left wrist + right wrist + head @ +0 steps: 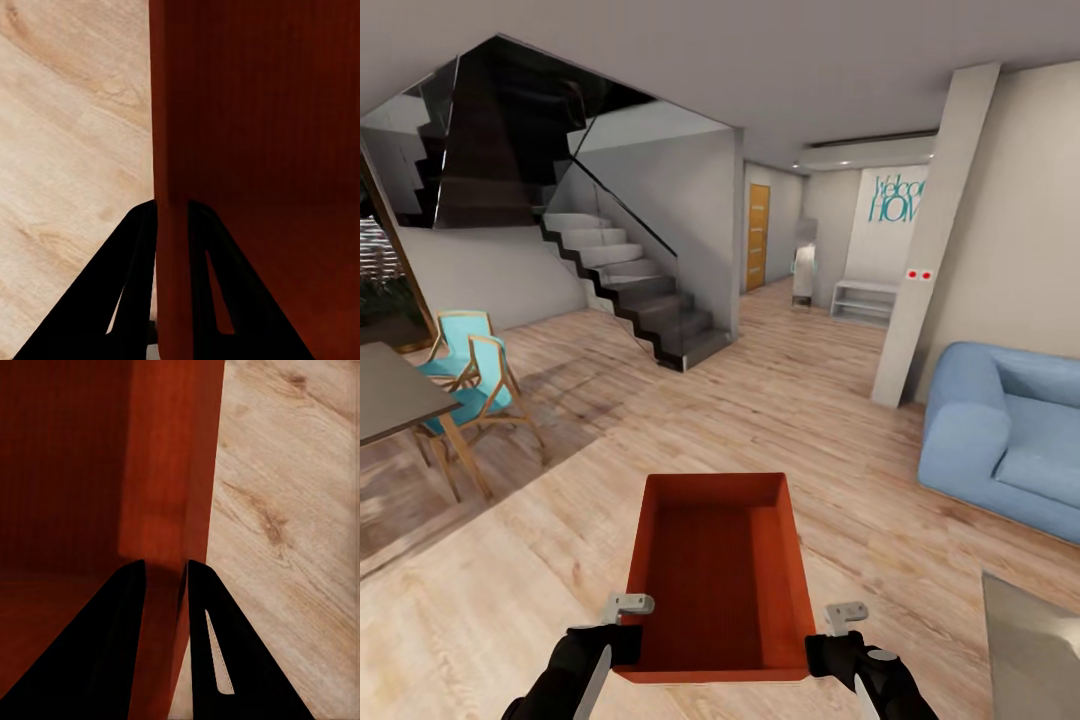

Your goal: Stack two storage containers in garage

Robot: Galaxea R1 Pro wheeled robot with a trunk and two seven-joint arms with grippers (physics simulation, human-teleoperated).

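Left arm: black and jointed, it rises from the lower edge of the head view and reaches forward to the near left corner of the bin, a grey bracket at the wrist.
Left gripper (172, 217): its two black wedge-shaped fingers (131, 255) straddle the bin's thin left wall, one inside and one outside, pressed onto it.
Right arm: a mirror of the other, reaching to the near right corner.
Right gripper (161, 577): pinching the right wall in the same manner, one dark finger within, one without.
Storage container (715, 575): red-orange, rectangular, open-topped, held between both grippers just ahead of the robot and carried level above the floor; thin straight walls, flat bottom with fine ribbing in the wrist views.
Floor (810, 400): light wood planks with visible grain and knots, running through the room.
Grey slab (1030, 650): a flat pale corner at lower right, near the right arm.
Table (390, 395): grey top on wooden legs, off to the left.
Chairs (470, 370): two, turquoise seats in angular wood frames, beside the table.
Sofa (1005, 435): blue, soft and rounded, on the right.
Pillar (935, 240): pale, slanting in the view, between sofa and hallway.
Staircase (630, 285): grey steps with dark glass panels, farther back.
Door (758, 235): orange wood, at the far end of the hallway.
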